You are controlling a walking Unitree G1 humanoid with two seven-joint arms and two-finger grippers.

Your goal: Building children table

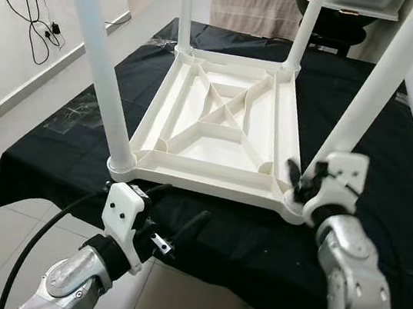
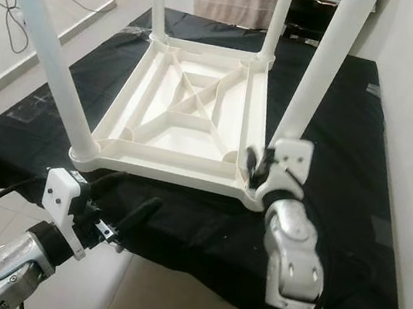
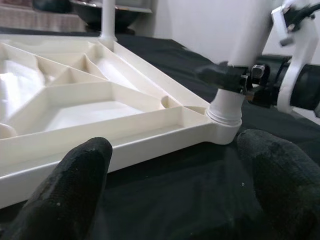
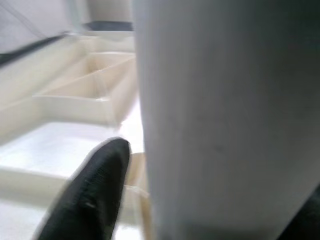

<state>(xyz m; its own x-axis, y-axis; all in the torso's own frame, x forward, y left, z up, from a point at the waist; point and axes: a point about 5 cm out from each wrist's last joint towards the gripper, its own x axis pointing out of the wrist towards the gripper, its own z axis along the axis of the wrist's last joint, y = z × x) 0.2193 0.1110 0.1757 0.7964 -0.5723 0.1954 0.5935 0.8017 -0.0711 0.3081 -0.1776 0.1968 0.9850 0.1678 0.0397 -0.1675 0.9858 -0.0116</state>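
The white tabletop (image 1: 220, 118) is laid upside down on a black cloth (image 1: 75, 150), ribbed underside upward, presumably so that each leg can be seated from above into a corner socket. All four legs are seen standing in their sockets. The near right leg (image 1: 371, 94) is straddled close to its base by the right gripper (image 1: 299, 182), its black fingers (image 4: 92, 197) open around the tube, probably to press or twist it home. The right forearm is raised steeply from below the table edge. The left gripper (image 1: 180, 224) is held low, just off the near edge of the tabletop, with its fingers (image 3: 82, 172) spread wide and holding nothing, directed toward the near right corner.
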